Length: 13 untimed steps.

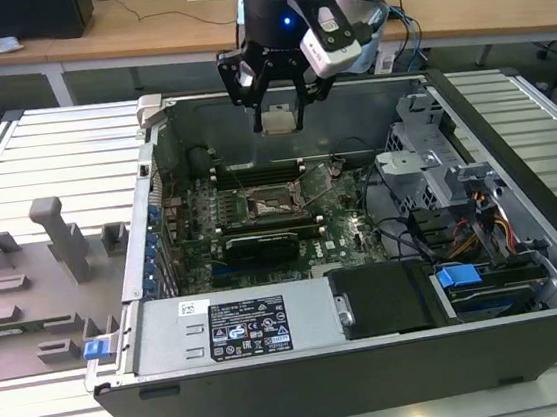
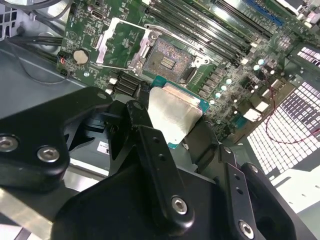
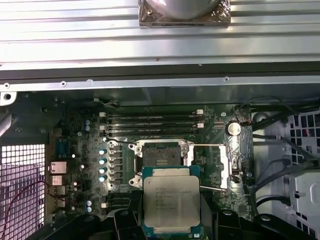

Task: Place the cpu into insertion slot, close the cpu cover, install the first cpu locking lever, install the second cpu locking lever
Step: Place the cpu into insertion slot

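Note:
In the exterior view my gripper (image 1: 278,116) hangs over the open computer case, shut on the cpu (image 1: 279,121), well above the motherboard. Both wrist views show the cpu (image 3: 171,200) (image 2: 175,112) as a silver-topped square chip clamped between the black fingers (image 2: 150,135). The insertion slot (image 3: 161,155) (image 2: 170,60) (image 1: 276,202) lies bare below, a dark square socket on the green board. The cpu cover (image 2: 117,42) (image 3: 231,162) is swung open beside the slot, and a thin locking lever (image 3: 210,146) stands raised next to it.
Long memory slots (image 3: 150,120) run beside the socket, and a black card (image 1: 260,246) sits on its other side. A power supply (image 1: 237,329) and drive cage (image 1: 436,175) fill the case's near and right sides. A grey fixture tray (image 1: 36,286) lies at the exterior view's left.

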{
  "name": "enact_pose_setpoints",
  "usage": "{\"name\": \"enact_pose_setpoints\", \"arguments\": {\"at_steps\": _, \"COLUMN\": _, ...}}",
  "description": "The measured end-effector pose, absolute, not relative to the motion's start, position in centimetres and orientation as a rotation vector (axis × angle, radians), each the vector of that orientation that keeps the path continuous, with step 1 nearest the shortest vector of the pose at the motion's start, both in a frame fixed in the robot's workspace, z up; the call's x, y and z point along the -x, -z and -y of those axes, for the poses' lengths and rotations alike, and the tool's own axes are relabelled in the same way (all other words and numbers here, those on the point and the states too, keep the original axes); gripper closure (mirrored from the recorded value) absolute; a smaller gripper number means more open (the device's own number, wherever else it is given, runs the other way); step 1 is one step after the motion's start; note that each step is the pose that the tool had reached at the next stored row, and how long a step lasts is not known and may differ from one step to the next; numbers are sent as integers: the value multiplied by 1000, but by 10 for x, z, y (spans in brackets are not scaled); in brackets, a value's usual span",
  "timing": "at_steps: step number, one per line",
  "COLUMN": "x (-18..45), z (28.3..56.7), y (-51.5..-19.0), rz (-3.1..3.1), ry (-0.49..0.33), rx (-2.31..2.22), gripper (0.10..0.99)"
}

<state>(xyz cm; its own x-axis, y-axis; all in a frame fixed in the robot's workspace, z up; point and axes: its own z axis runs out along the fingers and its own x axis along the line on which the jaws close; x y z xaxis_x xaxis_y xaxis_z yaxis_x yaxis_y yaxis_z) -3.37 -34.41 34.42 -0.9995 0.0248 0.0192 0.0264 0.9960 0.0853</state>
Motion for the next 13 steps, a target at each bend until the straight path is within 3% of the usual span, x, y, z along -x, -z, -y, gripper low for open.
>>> {"name": "enact_pose_setpoints", "arguments": {"at_steps": 13, "x": 34, "z": 344, "y": -321, "rz": 3120, "ry": 134, "rx": 40, "gripper": 541}}
